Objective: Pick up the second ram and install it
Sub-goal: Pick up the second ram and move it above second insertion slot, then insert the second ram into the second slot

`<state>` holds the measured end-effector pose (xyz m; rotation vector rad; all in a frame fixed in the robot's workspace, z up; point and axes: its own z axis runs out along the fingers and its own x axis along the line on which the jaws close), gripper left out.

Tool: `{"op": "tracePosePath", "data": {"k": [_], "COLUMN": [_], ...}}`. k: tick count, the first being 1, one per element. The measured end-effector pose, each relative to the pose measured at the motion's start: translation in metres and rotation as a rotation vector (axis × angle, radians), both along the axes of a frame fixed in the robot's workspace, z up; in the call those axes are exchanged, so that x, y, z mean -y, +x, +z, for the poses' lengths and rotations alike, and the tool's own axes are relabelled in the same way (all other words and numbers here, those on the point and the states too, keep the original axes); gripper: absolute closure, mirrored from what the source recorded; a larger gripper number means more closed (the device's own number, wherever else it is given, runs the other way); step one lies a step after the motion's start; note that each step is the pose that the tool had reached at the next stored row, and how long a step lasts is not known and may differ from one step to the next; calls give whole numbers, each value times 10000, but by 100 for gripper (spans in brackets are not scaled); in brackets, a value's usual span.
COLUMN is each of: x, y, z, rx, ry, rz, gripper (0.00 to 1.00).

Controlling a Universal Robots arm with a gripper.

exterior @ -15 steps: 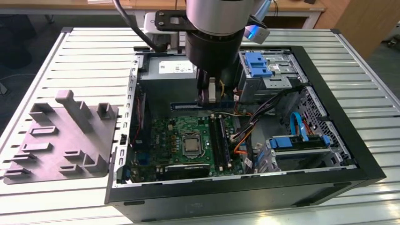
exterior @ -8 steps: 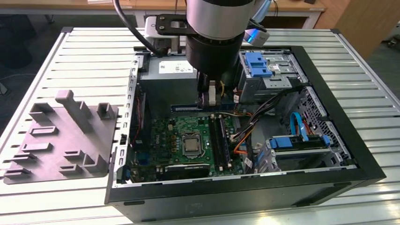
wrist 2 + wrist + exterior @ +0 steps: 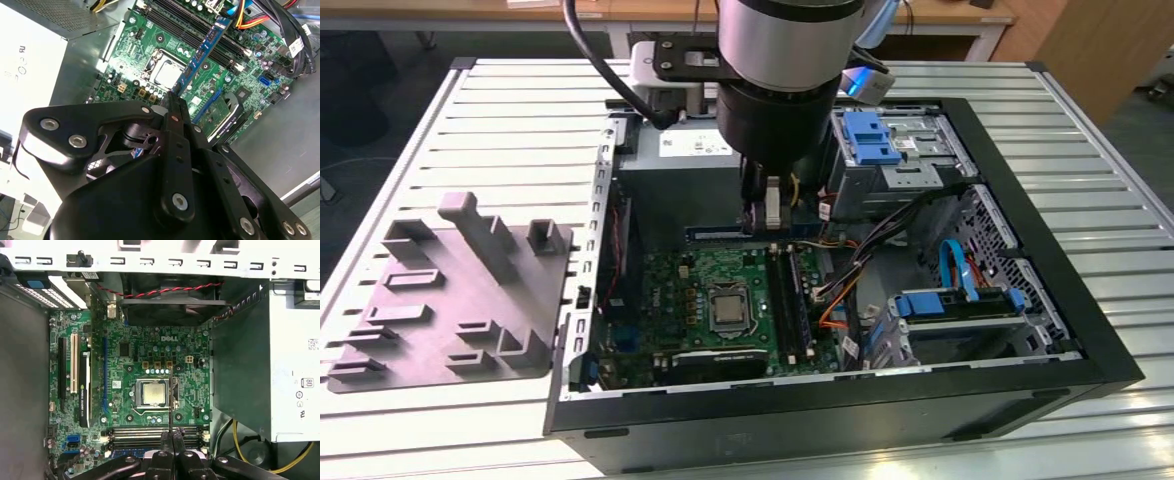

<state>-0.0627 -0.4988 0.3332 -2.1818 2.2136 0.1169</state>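
Observation:
My gripper [image 3: 767,225] hangs inside the open computer case [image 3: 1014,250], over the upper edge of the green motherboard [image 3: 707,300]. It is shut on the second ram [image 3: 205,50], a thin bluish stick with dark chips. The stick juts out level from the fingertips [image 3: 172,97] above the board. In the exterior view the ram [image 3: 720,235] points toward that view's left, along the foot of the grey power-supply box [image 3: 680,165]. In the first wrist view the ram [image 3: 170,400] is edge-on, crossing the black slot rails [image 3: 155,435] at a right angle above the processor [image 3: 152,392].
A grey moulded fixture [image 3: 454,290] lies on the slatted table at the exterior view's left. Blue drive brackets [image 3: 954,300] and a blue cable sit at the case's right. Orange and black wires [image 3: 841,290] run beside the slot rails [image 3: 783,300]. A fan [image 3: 170,307] borders the board.

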Motion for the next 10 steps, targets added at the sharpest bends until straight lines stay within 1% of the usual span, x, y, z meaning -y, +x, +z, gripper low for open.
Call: {"op": "tracePosePath", "data": {"k": [10], "x": [1], "y": [0], "z": [-5], "rx": [-1], "ry": [-2], "rz": [0], "gripper": [89]}}
